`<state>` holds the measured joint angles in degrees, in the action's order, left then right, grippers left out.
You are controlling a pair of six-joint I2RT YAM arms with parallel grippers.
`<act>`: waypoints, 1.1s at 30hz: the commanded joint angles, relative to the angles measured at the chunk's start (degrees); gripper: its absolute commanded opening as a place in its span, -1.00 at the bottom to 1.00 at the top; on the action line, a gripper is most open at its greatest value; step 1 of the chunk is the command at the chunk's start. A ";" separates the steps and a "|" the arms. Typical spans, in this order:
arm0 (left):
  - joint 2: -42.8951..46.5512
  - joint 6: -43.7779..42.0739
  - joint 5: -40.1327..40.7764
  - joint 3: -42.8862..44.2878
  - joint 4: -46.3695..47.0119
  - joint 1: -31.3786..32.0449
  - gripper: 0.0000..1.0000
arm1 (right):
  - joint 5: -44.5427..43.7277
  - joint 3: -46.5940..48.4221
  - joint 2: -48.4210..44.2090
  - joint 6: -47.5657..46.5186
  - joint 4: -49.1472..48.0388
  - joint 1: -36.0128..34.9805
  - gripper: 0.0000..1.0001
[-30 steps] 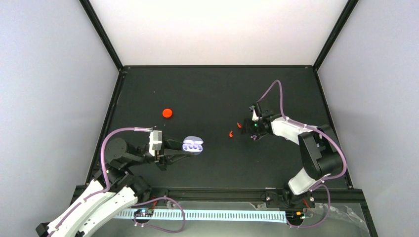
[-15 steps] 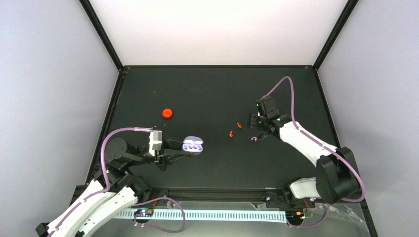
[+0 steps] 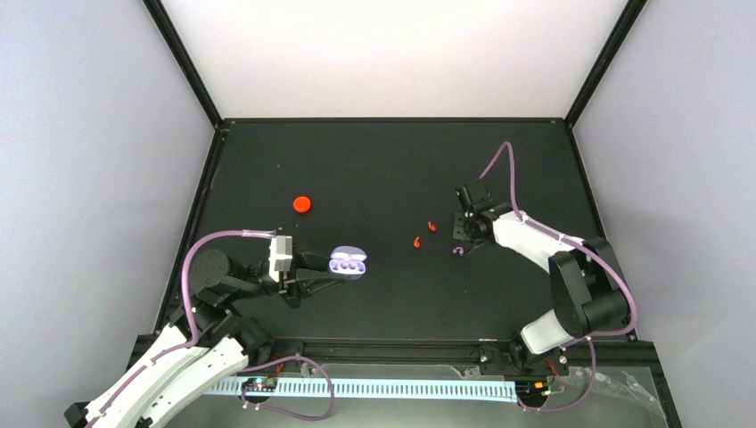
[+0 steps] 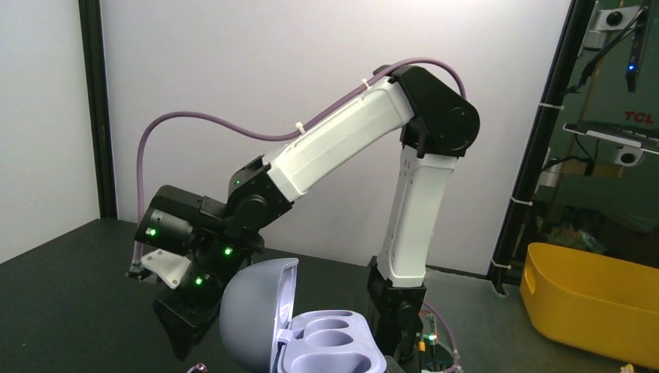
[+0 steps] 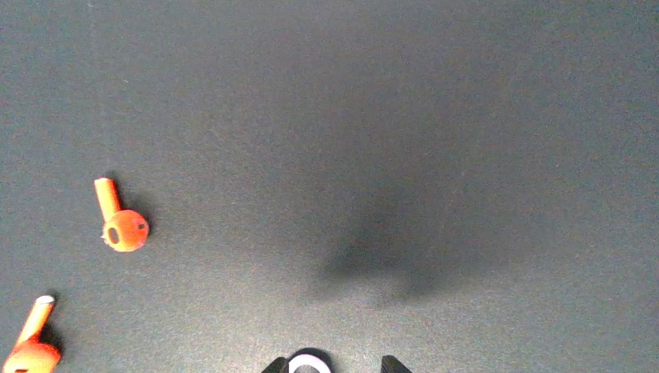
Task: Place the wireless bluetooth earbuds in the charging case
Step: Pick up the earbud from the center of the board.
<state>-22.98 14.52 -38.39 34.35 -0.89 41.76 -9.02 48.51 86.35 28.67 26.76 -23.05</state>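
The pale purple charging case [image 3: 348,264] hangs above the table with its lid open, my left gripper [image 3: 328,269] shut on it. In the left wrist view the charging case [image 4: 330,346] shows empty sockets and a raised lid. Two red-orange earbuds [image 3: 431,226] [image 3: 416,242] lie on the mat, and a purple earbud [image 3: 458,251] lies just near of my right gripper [image 3: 461,234]. The right wrist view shows both red-orange earbuds [image 5: 122,228] [image 5: 31,346] at its left. My right gripper [image 5: 332,365] has its tips apart; a small pale ring [image 5: 308,363] sits by the left tip.
A closed red case [image 3: 303,204] rests on the mat at the back left. Black frame posts and a raised rail [image 3: 392,119] border the mat. Off the table, the left wrist view shows a yellow bin [image 4: 598,299] at the right.
The right arm's elbow has swung and its gripper has shifted slightly over the purple earbud, with the jaws narrower than before. The left arm and the case have not moved.
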 commanded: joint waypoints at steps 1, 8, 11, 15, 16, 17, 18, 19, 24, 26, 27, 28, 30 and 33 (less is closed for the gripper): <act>0.44 -0.29 -0.94 0.36 -0.11 0.35 -0.97 | 0.52 2.01 2.76 -0.08 -0.59 0.32 -0.43; 0.33 -0.22 -0.90 0.28 0.10 0.35 -0.97 | 1.29 1.51 4.48 -0.78 -0.66 0.31 -0.45; 0.16 -0.16 -1.02 0.28 0.24 0.38 -0.97 | 2.10 0.88 4.52 -0.97 -0.85 0.25 -0.45; 0.13 -0.11 -1.10 0.28 0.28 0.33 -0.97 | 2.83 0.07 5.03 -1.47 -0.91 0.29 -0.47; 0.13 -0.03 -1.11 0.28 0.36 0.34 -0.97 | 3.01 -0.14 5.12 -1.49 -1.04 0.29 -0.49; 0.14 -0.02 -1.13 0.28 0.28 0.34 -0.97 | 3.09 -0.41 5.21 -1.44 -1.09 0.26 -0.51; 0.13 -0.07 -1.13 0.28 0.21 0.34 -0.97 | 3.17 -0.60 5.26 -1.43 -1.22 0.31 -0.53; 0.13 0.02 -1.10 0.24 0.25 0.35 -0.97 | 3.20 -0.77 5.30 -1.44 -1.31 0.29 -0.54; 0.05 0.15 -1.27 0.19 0.31 0.36 -0.97 | 3.24 -1.11 5.24 -1.59 -1.31 0.29 -0.61; 0.04 0.19 -1.27 0.19 0.34 0.34 -0.97 | 3.31 -1.09 5.34 -1.68 -1.19 0.30 -0.65; 0.09 0.22 -1.27 0.19 0.30 0.34 -0.97 | 3.44 -1.18 5.34 -1.75 -1.18 0.35 -0.67; 0.14 0.17 -1.25 0.19 0.34 0.34 -0.97 | 3.52 -1.24 5.39 -1.77 -1.12 0.29 -0.70; 0.19 0.20 -1.26 0.19 0.34 0.34 -0.97 | 3.56 -1.43 5.44 -1.85 -1.06 0.33 -0.75; 0.23 0.24 -1.31 0.19 0.31 0.37 -0.97 | 3.81 -1.85 5.26 -1.82 -0.94 0.28 -0.82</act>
<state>-22.98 14.55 -38.81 34.35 -0.86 41.76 -5.61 47.79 91.13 27.09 25.87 -23.05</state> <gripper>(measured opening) 0.245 0.110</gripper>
